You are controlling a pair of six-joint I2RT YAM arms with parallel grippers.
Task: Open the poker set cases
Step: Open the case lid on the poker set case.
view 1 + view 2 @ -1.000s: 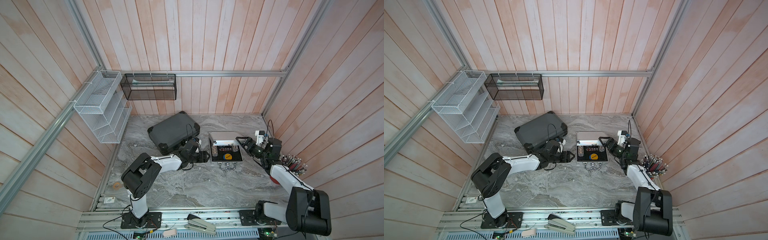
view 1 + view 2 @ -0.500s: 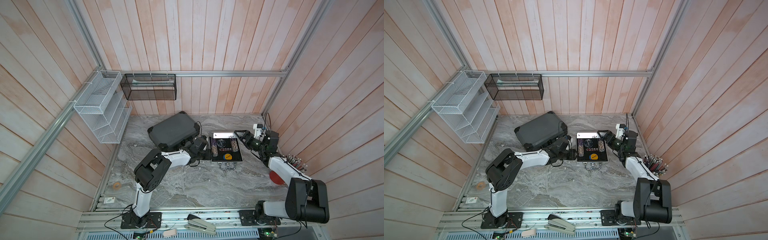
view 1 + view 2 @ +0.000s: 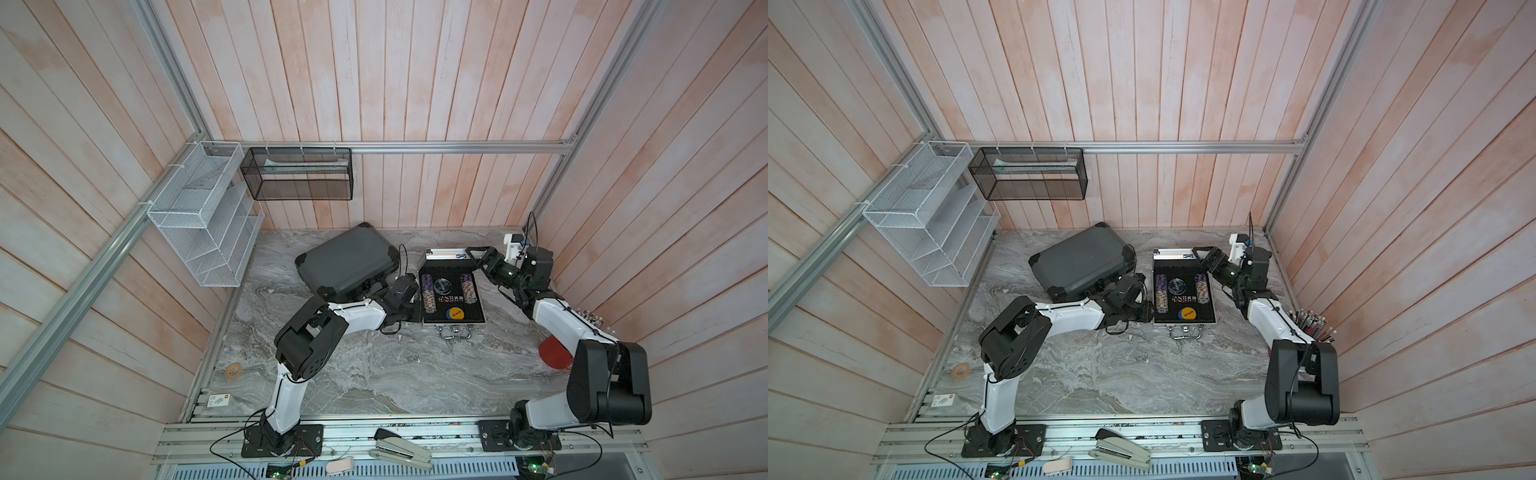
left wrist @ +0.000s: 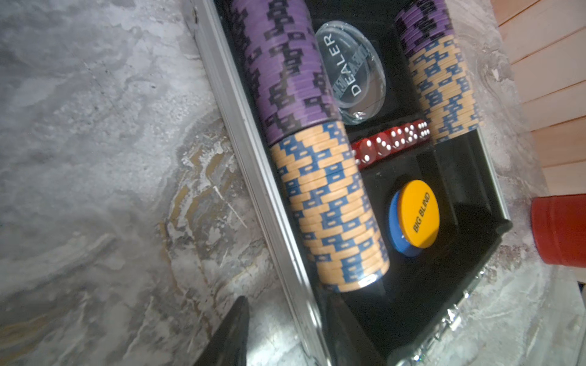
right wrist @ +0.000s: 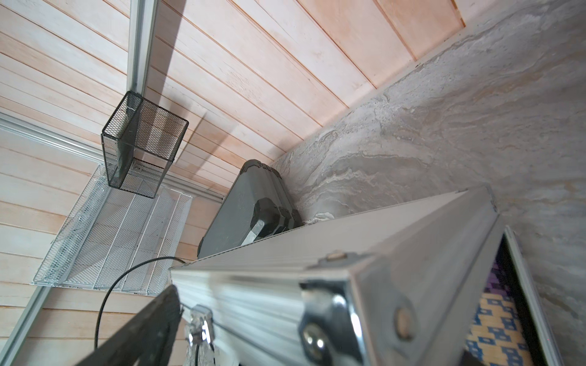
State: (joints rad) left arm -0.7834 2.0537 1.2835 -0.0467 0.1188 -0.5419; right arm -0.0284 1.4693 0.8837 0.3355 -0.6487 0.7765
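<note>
The smaller silver poker set case (image 3: 453, 323) lies open in both top views, its ribbed lid (image 3: 446, 252) standing upright at the back. Chips, dice and a dealer button fill its black inside. My left gripper (image 3: 415, 311) is open and straddles the case's left wall (image 4: 253, 152), with one finger (image 4: 234, 329) outside on the table and the other inside. My right gripper (image 3: 478, 257) is open at the lid's top right corner (image 5: 333, 310), with one finger (image 5: 142, 332) beside the ribbed face. The larger dark grey case (image 3: 347, 262) lies shut to the left.
A red cup (image 3: 555, 353) and a holder of pens (image 3: 1312, 324) stand by the right wall. A tape roll (image 3: 234, 370) lies at the front left and a stapler (image 3: 401, 451) on the front rail. A white mesh rack (image 3: 208, 216) and a black mesh basket (image 3: 299, 174) hang on the walls.
The silver lid has swung further back to upright, with my right gripper following it. My left gripper moved right to the case's left wall and its jaws narrowed.
</note>
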